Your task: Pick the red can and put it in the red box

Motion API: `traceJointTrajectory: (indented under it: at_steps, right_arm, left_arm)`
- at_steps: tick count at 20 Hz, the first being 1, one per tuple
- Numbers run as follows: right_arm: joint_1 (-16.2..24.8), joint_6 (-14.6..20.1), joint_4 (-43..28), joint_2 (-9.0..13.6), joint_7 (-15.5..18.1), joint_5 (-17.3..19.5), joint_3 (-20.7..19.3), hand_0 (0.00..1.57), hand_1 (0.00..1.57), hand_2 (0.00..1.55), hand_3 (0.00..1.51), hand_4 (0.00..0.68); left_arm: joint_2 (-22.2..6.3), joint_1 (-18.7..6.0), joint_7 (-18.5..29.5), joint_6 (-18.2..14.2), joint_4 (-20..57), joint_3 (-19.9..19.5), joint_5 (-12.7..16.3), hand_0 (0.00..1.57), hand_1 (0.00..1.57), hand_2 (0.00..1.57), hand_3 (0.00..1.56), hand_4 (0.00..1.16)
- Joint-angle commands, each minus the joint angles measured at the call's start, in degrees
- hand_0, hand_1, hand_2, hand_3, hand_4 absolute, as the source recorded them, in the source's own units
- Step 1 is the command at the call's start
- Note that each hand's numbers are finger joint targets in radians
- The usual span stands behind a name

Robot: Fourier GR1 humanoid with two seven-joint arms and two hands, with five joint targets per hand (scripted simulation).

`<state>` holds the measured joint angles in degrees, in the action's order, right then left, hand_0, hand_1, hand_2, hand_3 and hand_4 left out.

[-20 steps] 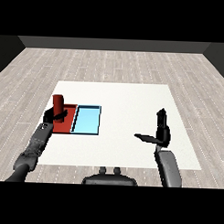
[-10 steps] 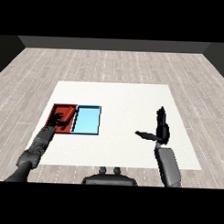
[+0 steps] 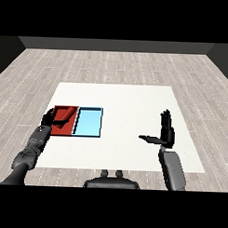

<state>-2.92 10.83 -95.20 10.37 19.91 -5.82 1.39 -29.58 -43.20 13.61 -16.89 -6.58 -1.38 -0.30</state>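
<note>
Left hand: your fingers sit at the red tray's left edge; curled or released, I cannot tell.
Red can: lying inside red tray, left of frame.
Right hand: fingers straight, apart, idle, lower right.

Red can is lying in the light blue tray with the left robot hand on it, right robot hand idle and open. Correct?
Not quite. The head view shows the red can lying in the red tray, not the light blue tray beside it. The rest stands: the left robot hand is on it, and the right robot hand is idle and open.
</note>
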Motion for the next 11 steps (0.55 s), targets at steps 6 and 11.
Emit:
traceJointTrajectory:
  at_steps: [6, 11]
  right_arm:
    - [0.6, -3.2, -1.9, -0.9, 0.8, -3.4, 0.7, 0.00, 0.00, 0.00, 0.00, 0.000]
    - [3.3, -8.1, -2.1, -2.0, 1.6, -6.7, 3.3, 0.00, 0.00, 0.00, 0.00, 0.000]
  left_arm:
    - [6.0, -1.4, 24.9, 7.8, -18.5, -14.9, 16.7, 0.00, 0.00, 0.00, 0.00, 0.00]
    - [13.8, 4.1, 29.7, 16.0, -28.8, -12.1, 18.6, 0.00, 0.00, 0.00, 0.00, 0.00]
